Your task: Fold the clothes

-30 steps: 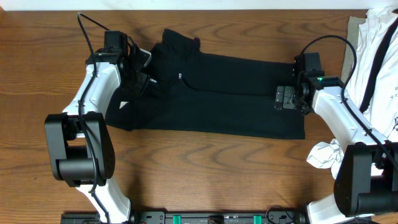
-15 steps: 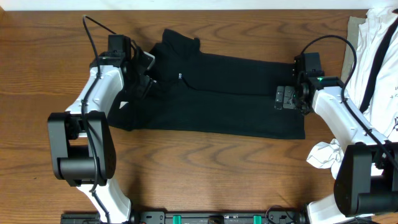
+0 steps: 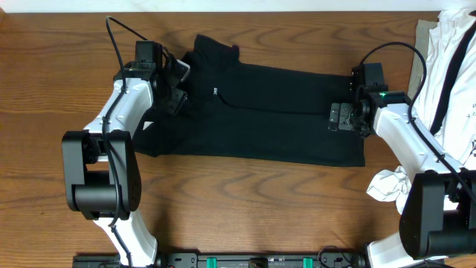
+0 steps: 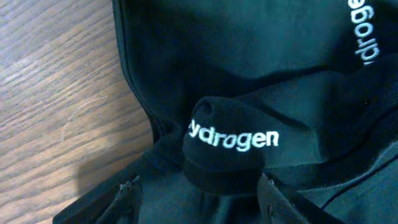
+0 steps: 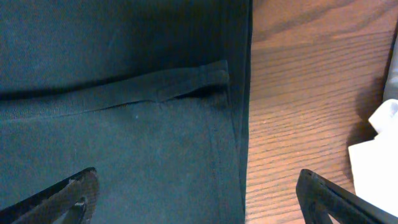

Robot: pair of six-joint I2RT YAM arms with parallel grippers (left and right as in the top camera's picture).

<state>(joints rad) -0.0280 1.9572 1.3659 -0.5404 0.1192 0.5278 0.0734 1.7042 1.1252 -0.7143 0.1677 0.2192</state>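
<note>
My left end effector point(image 4: 198, 183) hangs part open over a bunched cuff of the black soft-fabric garment with white logo lettering point(image 3: 275, 112), which lies spread across the middle of the brown wooden desk point(image 3: 245, 193). My right end effector point(image 3: 341, 117) hangs wide open over its right hem.

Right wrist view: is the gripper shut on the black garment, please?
No, the right gripper stands wide open above the garment.
</note>
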